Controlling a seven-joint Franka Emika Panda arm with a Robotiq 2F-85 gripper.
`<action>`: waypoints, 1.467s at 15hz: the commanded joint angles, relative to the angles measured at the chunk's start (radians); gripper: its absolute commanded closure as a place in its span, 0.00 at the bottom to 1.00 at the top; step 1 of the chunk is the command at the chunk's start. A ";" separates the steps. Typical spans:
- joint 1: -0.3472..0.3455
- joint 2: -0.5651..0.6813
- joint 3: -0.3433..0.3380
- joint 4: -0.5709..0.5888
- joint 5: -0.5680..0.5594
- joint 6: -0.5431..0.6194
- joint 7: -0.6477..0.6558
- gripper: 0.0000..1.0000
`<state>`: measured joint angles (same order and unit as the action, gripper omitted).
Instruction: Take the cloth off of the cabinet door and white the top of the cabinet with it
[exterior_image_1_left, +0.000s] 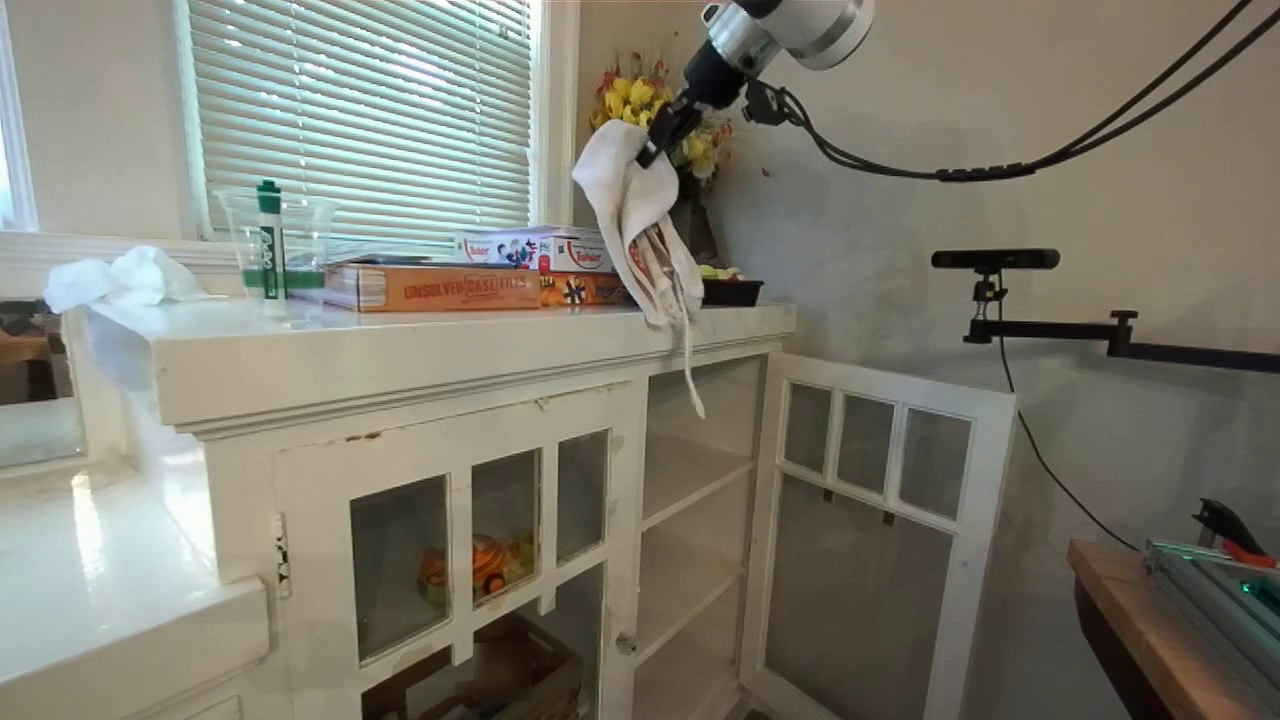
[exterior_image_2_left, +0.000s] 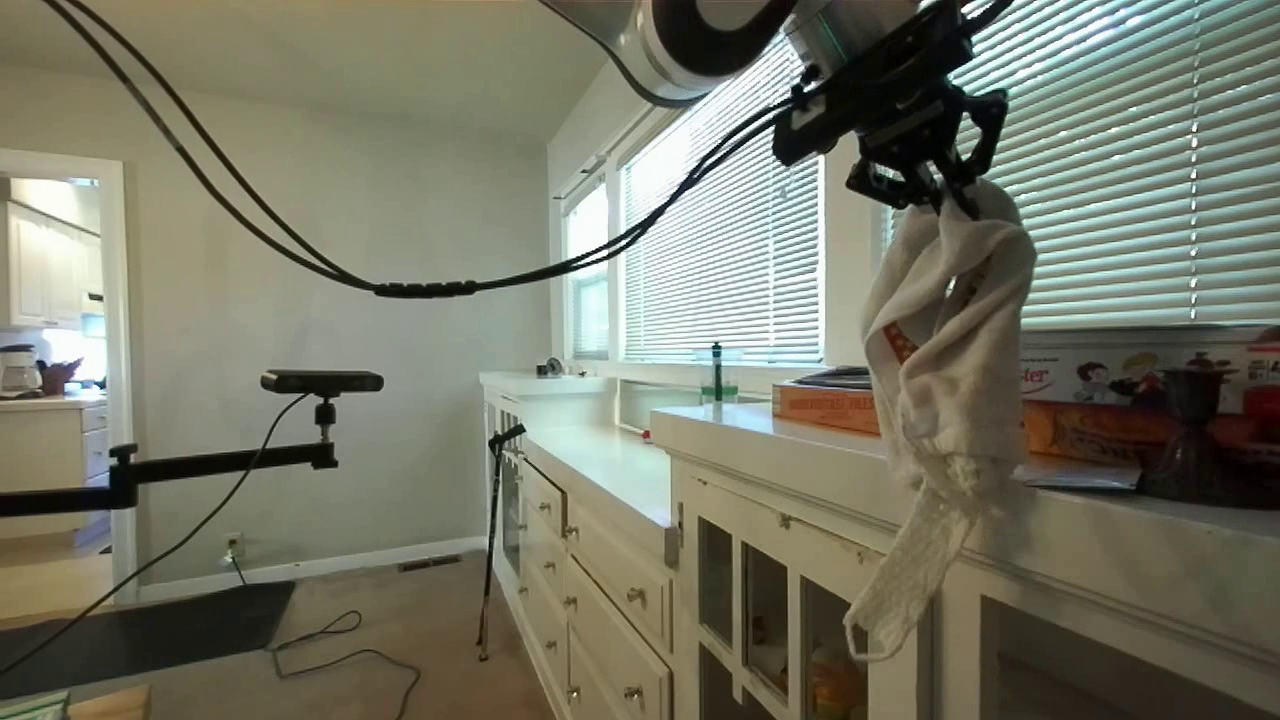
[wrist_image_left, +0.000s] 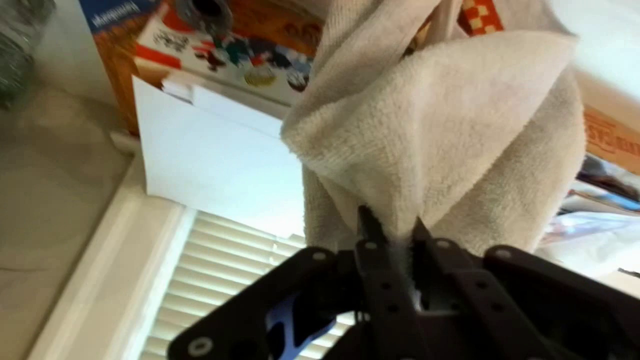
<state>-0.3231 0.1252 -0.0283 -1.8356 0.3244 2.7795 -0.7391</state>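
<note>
Black and tipped downward, the gripper (wrist_image_left: 394, 222) pinches a fold of the cloth (exterior_image_2_left: 950, 390), cream-white and rumpled, with a red patterned patch and a lacy tail. Most of it droops below the fingertips, the tail dangling in front of the white cabinet (exterior_image_1_left: 480, 355); whether it touches the top I can't tell from here. Up there on the left stands a clear container (exterior_image_1_left: 305, 235), green at the bottom, and a green marker (exterior_image_1_left: 270, 240) upright, inside it or in front I can't make out. Farther right, a black tray (exterior_image_1_left: 733, 293) holds pale bits. Behind the closed left door (exterior_image_1_left: 460, 545) sits an orange thing (exterior_image_1_left: 490, 560); the right door (exterior_image_1_left: 870, 540) is swung out.
</note>
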 joint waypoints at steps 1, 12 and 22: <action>-0.095 0.070 0.148 0.145 0.221 -0.056 -0.268 0.97; -0.037 0.066 0.105 0.037 0.185 -0.032 -0.123 0.97; 0.002 0.163 0.106 -0.018 0.176 -0.043 0.202 0.97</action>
<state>-0.3312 0.2777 0.0805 -1.8431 0.4739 2.7451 -0.6132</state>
